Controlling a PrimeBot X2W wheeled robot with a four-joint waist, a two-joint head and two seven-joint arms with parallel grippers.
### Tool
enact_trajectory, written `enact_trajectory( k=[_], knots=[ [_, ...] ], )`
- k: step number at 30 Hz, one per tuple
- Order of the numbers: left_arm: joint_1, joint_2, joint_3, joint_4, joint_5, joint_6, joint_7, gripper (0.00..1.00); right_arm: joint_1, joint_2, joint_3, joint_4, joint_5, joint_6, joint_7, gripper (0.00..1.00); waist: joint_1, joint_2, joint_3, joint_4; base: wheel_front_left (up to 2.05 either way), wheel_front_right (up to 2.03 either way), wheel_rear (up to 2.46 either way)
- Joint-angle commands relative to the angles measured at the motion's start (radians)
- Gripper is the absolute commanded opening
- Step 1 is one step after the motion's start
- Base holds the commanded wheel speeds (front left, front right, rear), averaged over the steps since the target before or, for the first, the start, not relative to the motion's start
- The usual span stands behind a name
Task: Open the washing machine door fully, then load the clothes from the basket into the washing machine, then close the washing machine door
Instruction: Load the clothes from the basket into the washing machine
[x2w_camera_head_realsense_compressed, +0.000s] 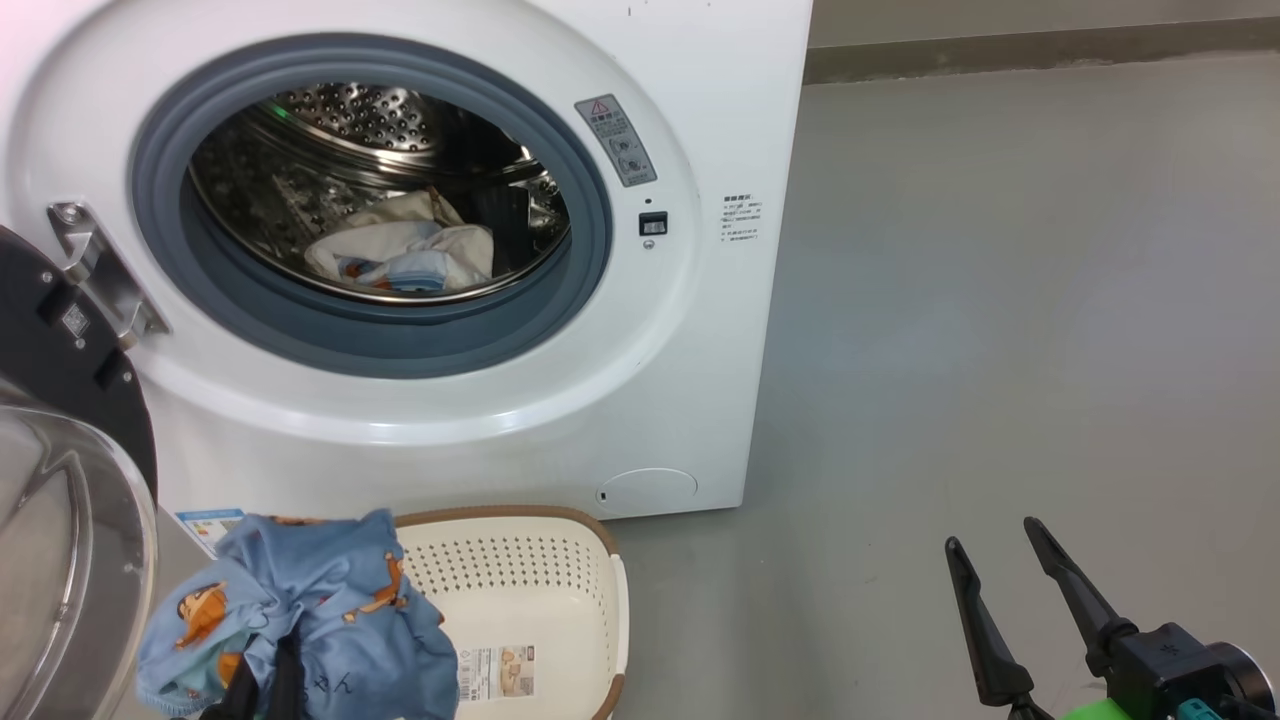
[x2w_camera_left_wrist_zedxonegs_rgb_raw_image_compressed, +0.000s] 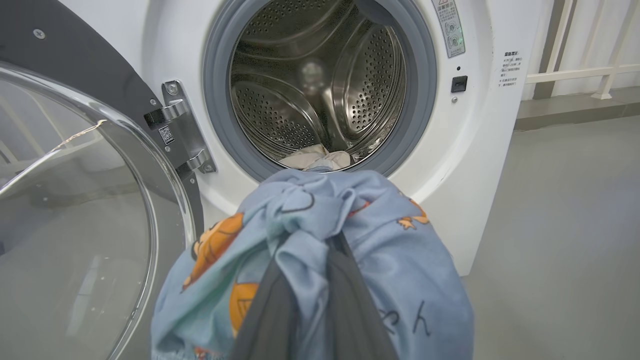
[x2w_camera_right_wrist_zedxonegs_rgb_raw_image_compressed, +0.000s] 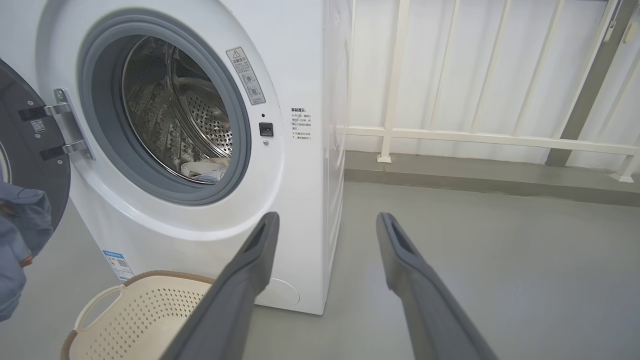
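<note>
Hanging from the left gripper (x2w_camera_left_wrist_zedxonegs_rgb_raw_image_compressed: 310, 250), the light blue bundle (x2w_camera_head_realsense_compressed: 320, 600) with orange printed figures drapes over both dark fingers, which are pinched together on a fold of the fabric. In the head view it is held over the left end of the basket (x2w_camera_head_realsense_compressed: 545, 580). In the left wrist view it sits just in front of and below the mouth of the washing machine (x2w_camera_head_realsense_compressed: 640, 380), not yet past the grey-blue gasket (x2w_camera_head_realsense_compressed: 590, 230). A second, cream-and-blue bundle (x2w_camera_head_realsense_compressed: 405, 255) lies at the bottom of the steel drum (x2w_camera_head_realsense_compressed: 350, 115). The door (x2w_camera_head_realsense_compressed: 60, 560) stands swung wide to the left on its metal hinge (x2w_camera_head_realsense_compressed: 100, 270), its black rim and bulging glass bowl at the lower left edge of the head view. The basket rests on the grey floor (x2w_camera_head_realsense_compressed: 1000, 300) just in front of the machine, below the opening, with its perforated wall and the label sticker (x2w_camera_head_realsense_compressed: 497, 672) on its floor showing beside the held fabric. A round filter cap (x2w_camera_head_realsense_compressed: 647, 490) and a small blue energy sticker (x2w_camera_head_realsense_compressed: 210, 525) sit low on the machine's front behind it. The right gripper (x2w_camera_head_realsense_compressed: 990, 535) hovers low at the right over bare floor, well apart from the machine, with its two long fingers spread and nothing between them.
</note>
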Motion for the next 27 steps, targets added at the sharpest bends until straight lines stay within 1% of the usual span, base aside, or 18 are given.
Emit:
enact_trajectory(
  k=[1,19,27],
  knots=[
    [-0.03,0.024,0.034,-0.034,-0.006,0.008,-0.003,0.0,-0.012,-0.005,0.022,-0.032,0.005,0.002,0.002,1.0,0.0,0.0,-0.002,-0.003,0.0,0.0,0.0],
    [-0.036,0.028,0.017,-0.031,-0.009,0.007,-0.003,0.0,-0.008,-0.005,0.013,-0.035,0.006,0.002,0.001,1.0,0.0,0.0,-0.004,-0.007,0.0,0.0,0.0],
    [-0.055,0.027,0.018,-0.029,-0.012,0.011,-0.006,0.0,-0.013,-0.005,0.011,-0.045,0.003,0.002,0.003,1.0,0.0,0.0,0.015,-0.009,0.0,0.0,0.0]
  ],
)
